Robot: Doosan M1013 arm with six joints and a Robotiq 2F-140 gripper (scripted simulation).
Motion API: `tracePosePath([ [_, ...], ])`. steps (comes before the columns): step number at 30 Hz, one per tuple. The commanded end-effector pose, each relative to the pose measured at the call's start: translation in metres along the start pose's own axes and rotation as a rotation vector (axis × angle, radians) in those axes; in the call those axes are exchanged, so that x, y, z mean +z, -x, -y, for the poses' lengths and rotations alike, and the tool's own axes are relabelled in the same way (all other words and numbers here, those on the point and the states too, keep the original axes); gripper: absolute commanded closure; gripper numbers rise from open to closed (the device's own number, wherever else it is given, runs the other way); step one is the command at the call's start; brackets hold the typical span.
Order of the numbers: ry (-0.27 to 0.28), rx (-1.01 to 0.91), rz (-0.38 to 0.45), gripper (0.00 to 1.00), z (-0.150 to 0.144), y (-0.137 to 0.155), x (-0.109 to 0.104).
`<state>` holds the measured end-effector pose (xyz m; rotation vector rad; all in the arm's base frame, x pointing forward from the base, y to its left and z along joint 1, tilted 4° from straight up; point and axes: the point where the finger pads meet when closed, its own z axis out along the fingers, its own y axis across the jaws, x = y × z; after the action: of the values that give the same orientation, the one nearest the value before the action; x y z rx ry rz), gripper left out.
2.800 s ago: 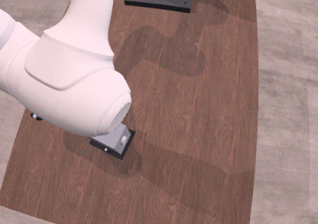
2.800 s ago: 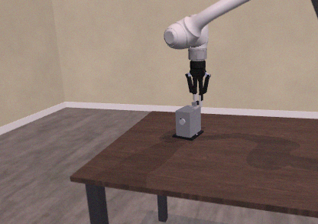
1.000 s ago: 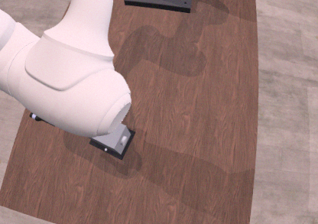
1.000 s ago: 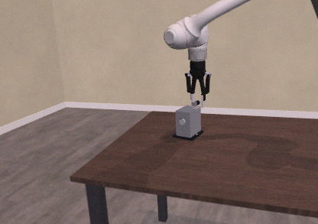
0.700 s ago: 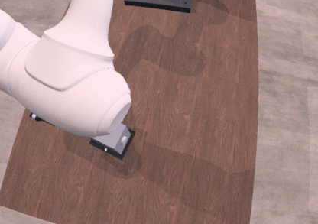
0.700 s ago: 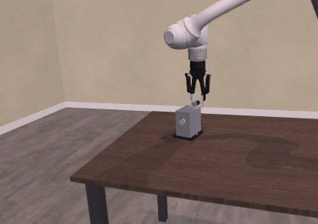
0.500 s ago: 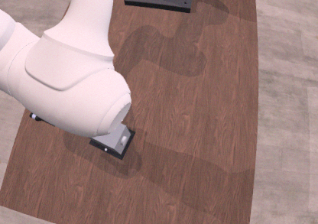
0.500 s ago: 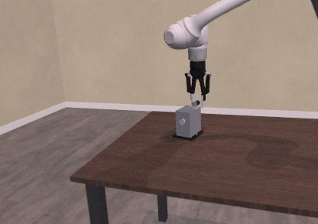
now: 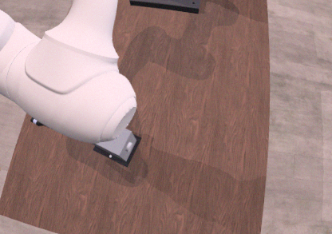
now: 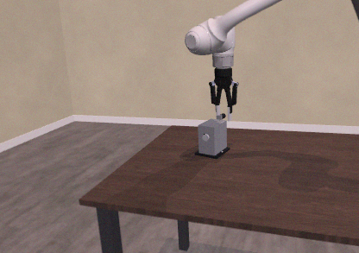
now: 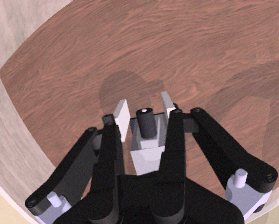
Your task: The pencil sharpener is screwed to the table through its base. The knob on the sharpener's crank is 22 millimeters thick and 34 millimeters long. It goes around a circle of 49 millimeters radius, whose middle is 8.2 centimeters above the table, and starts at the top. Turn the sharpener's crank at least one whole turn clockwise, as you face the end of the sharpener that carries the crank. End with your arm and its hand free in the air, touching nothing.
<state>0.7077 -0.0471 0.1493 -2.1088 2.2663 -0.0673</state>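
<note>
Wrist view: pincer partly closed astride black knob; contact unclear; grey sharpener.

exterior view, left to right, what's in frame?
Left wall with its baseboard → near table leg → grey pencil sharpener with the end effector right above it → arm's shadow on the table top.

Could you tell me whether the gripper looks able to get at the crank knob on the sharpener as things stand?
Probably yes. The gripper hangs straight down over the sharpener, and in the wrist view the dark knob sits between the two fingertip pads with nothing in the way. Whether the pads actually press on it cannot be told.
</note>
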Motion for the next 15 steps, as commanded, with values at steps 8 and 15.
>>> tracePosePath([
  [8,-0.002,0.006,0.004,0.68,0.001,0.003,-0.024],
  [15,-0.002,0.006,0.004,0.68,0.001,0.003,-0.042],
])
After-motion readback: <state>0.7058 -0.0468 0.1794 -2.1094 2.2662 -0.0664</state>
